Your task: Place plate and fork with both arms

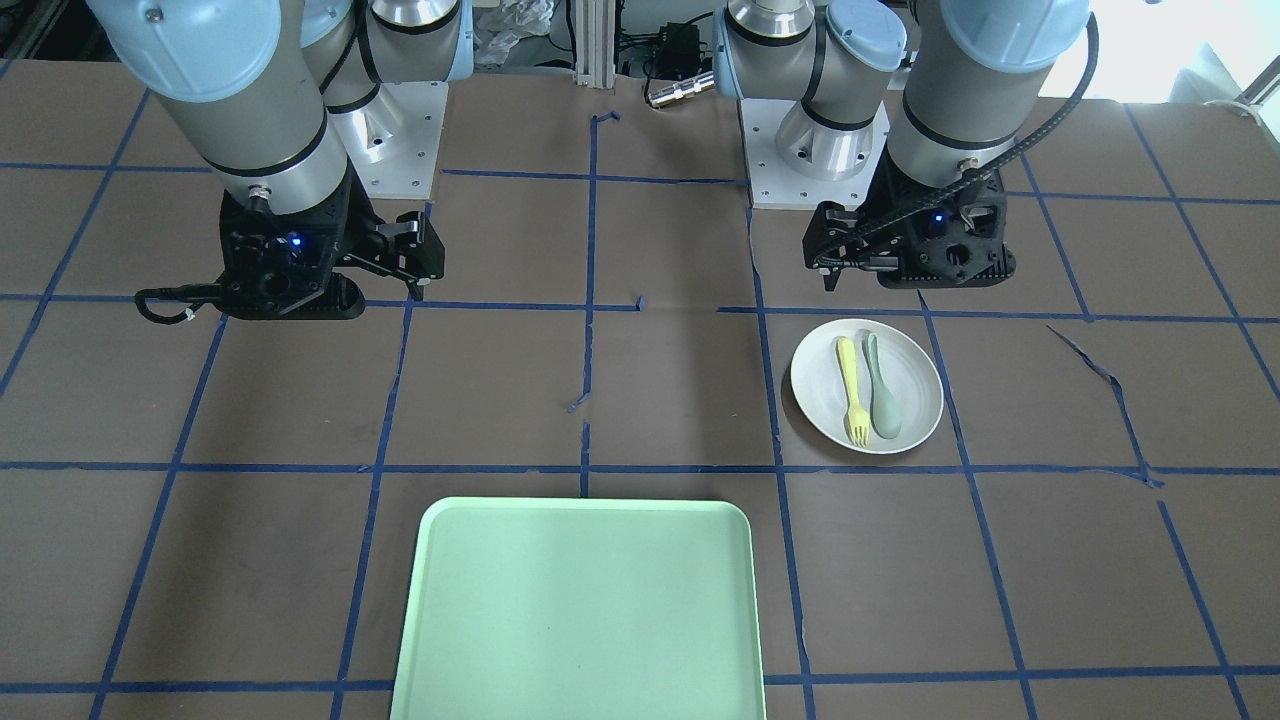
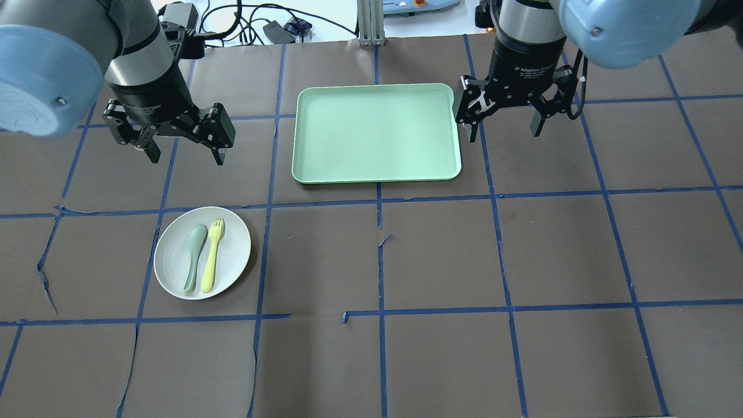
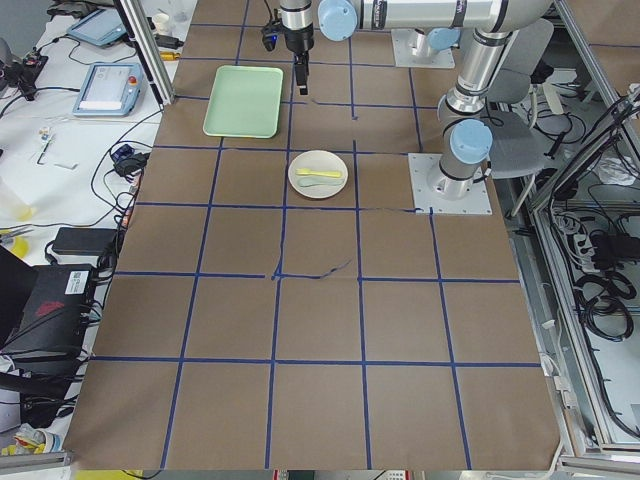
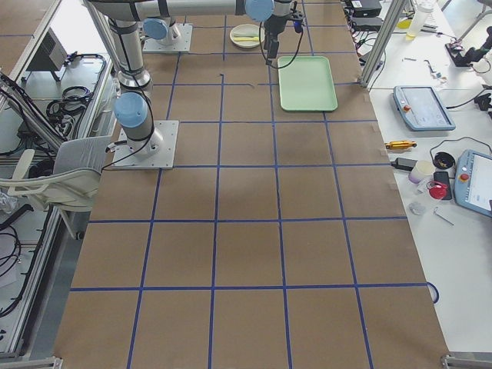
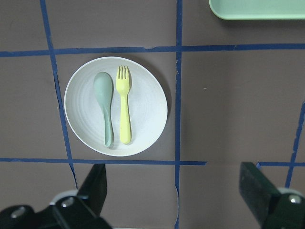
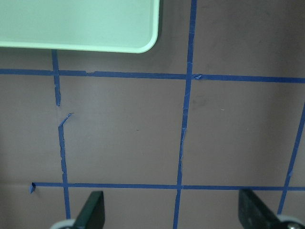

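Note:
The off-white plate lies on the table on my left side, and shows in the front view and the left wrist view. The pale yellow fork lies on it, tines pointing away from me, next to a grey-green spoon. My left gripper is open and empty, high above the table near the plate. My right gripper is open and empty, high up beside the right edge of the pale green tray.
The tray lies empty at the far middle of the table. Brown paper with a blue tape grid covers the table; some tape is torn and lifted. Operator benches with tablets flank the table's far side.

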Controlling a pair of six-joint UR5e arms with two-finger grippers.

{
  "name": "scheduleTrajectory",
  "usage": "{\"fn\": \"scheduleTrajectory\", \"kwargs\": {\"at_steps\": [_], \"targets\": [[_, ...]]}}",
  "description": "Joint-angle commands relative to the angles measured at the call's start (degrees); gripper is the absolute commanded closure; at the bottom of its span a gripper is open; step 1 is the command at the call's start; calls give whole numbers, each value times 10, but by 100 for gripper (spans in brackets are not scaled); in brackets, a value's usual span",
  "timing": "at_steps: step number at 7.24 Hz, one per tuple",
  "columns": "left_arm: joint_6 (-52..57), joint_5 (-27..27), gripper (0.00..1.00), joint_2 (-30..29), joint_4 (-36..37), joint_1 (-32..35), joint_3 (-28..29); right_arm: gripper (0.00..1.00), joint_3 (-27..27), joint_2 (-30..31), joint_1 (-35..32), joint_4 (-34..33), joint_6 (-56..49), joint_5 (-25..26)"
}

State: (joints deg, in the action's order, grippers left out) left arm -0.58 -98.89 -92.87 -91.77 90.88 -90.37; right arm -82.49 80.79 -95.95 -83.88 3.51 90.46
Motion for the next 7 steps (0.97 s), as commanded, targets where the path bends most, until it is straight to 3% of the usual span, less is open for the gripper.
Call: {"fn": "scheduleTrajectory", "kwargs": {"at_steps": [1, 2, 3, 7], "targets": [[2, -39, 0, -6, 0, 0, 0, 0, -7, 0, 1, -1, 0, 0], [1, -5, 0, 13, -2, 3, 5, 0, -8, 1, 1, 4, 1, 1], [-6, 71, 0, 20, -7, 2, 10, 0, -9, -1, 1, 0, 1, 1], [-4, 71, 0, 23, -28, 3, 6, 0, -3, 8, 1, 4, 2, 3]]}}
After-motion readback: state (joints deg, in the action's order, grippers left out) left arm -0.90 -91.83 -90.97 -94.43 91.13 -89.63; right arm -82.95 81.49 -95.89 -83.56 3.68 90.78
